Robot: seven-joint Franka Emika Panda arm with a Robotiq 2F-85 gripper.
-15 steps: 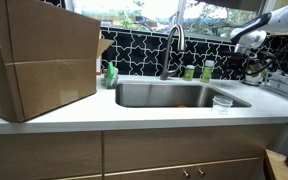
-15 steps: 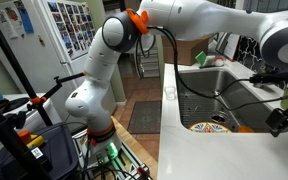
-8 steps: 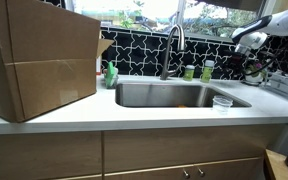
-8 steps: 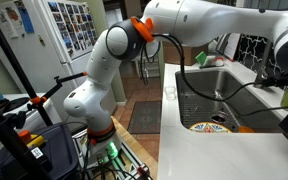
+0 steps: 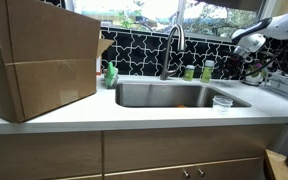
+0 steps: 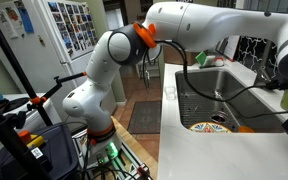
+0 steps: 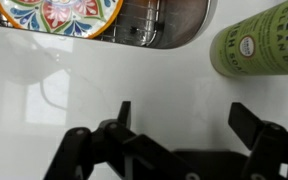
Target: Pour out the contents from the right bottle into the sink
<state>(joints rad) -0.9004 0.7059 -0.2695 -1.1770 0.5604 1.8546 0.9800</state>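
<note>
The gripper (image 7: pixel 181 112) hangs spread wide over the white counter (image 7: pixel 74 90), with nothing between its fingers (image 7: pixel 123 115). Since a second ago the arm (image 6: pixel 199 20) has swung a little further out over the counter. Just ahead, off to one side, the green bottle (image 7: pixel 259 40) is untouched, clear of the fingers. Beyond lies the sink (image 7: pixel 179 25) with a painted plate (image 7: pixel 59 15) in it.

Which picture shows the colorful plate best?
The wrist view: the plate looks big, its painted pattern clear, though cut off at the top. An exterior view shows only a small slice low down.
</note>
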